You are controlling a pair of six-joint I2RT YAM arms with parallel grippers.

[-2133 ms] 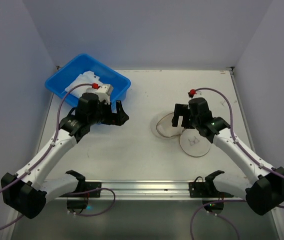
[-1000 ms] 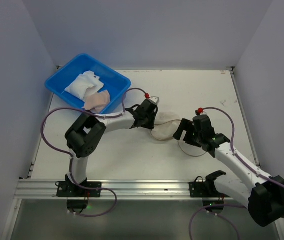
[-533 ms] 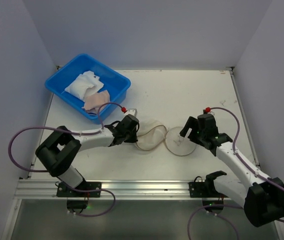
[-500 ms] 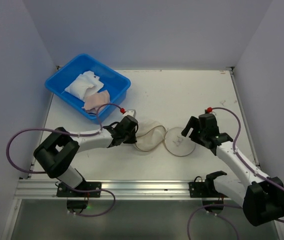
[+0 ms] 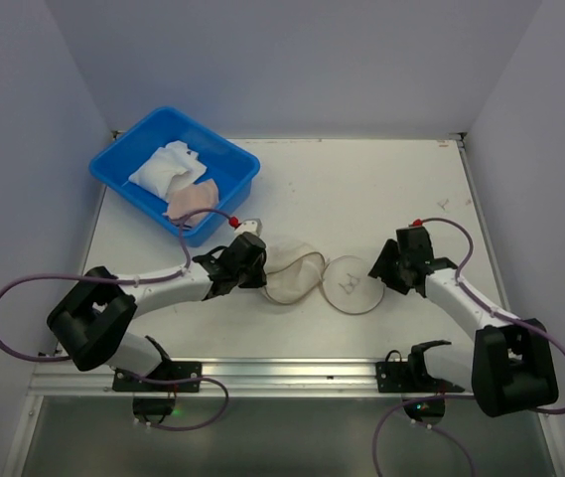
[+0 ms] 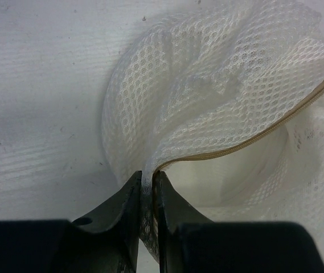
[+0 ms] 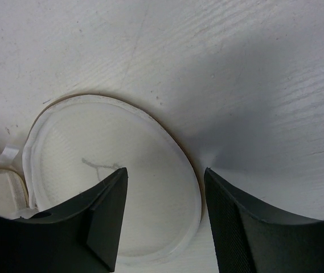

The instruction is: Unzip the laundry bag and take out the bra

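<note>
The laundry bag (image 5: pixel 294 270) lies unzipped at mid-table, a cream mesh pouch gaping open. Its flat round face (image 5: pixel 353 285) with a thin black mark rests flat just to the right. My left gripper (image 5: pixel 255 265) is shut on the bag's left mesh wall (image 6: pixel 207 102), pinched beside the tan zip edge (image 6: pixel 253 142); the mesh fold runs down between the fingertips (image 6: pixel 146 190). My right gripper (image 7: pixel 164 196) stands open, low over the round face (image 7: pixel 105 193), straddling its right rim and holding nothing. The peach-coloured bra (image 5: pixel 193 199) lies in the blue tub (image 5: pixel 123 164).
The blue tub stands at the back left and also holds a crumpled white cloth (image 5: pixel 168 167). Grey walls close the table on three sides. A metal rail (image 5: pixel 282 376) with both arm bases runs along the near edge.
My left gripper has dragged the bag's mesh body left and nearer, pulling the round face along with it. The right gripper has shifted right to that face's rim and its jaws have narrowed.
</note>
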